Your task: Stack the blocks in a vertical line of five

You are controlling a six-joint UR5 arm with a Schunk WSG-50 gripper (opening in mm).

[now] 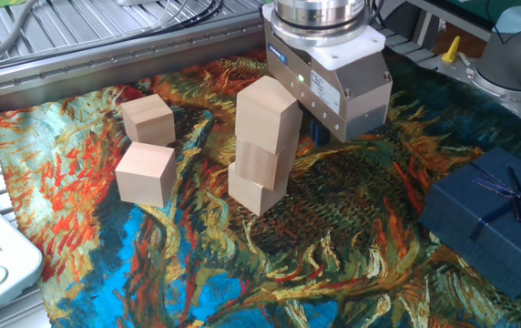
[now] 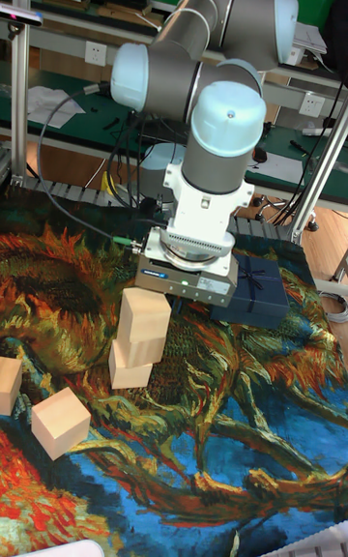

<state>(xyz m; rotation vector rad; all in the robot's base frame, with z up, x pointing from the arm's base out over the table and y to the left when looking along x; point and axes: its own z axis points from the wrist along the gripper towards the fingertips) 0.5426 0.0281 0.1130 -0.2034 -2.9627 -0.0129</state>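
Stack: three wooden blocks (image 1: pixel 262 146) piled slightly askew on the painted cloth (image 1: pixel 333 255).
Loose blocks: two (image 1: pixel 145 171), left of the stack.
Gripper (image 1: pixel 326 135): behind the stack; fingers nearly closed.

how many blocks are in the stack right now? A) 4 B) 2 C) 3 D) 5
C: the stack holds three cubes, and two loose blocks sit apart on the cloth to its left in the fixed view.
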